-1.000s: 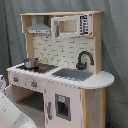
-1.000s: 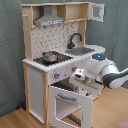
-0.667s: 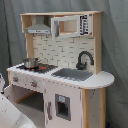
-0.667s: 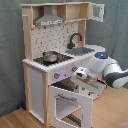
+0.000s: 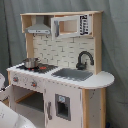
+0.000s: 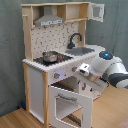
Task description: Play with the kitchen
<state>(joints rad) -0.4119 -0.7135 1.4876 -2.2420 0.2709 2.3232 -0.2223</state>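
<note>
The kitchen (image 5: 60,75) is a white and light-wood toy with a grey range hood (image 5: 39,29), a black faucet (image 5: 84,59), a grey sink (image 5: 72,74) and a pot (image 5: 31,62) on the stove. In the second exterior view the kitchen (image 6: 55,45) has its windowed oven door (image 6: 69,106) swung open and its microwave door (image 6: 97,11) open too. My gripper (image 6: 83,71) hovers by the front panel just under the counter, above the open oven door. The first exterior view catches only a white part of my arm (image 5: 10,117) at the bottom left.
A grey curtain (image 5: 117,45) hangs behind the kitchen. The kitchen stands on a wooden floor (image 6: 15,120). My arm's bulky white body (image 6: 111,67) fills the space on the second exterior view's right of the kitchen.
My arm's body has drifted slightly toward the second exterior view's right. The gripper stays near the front panel and the oven door stays open.
</note>
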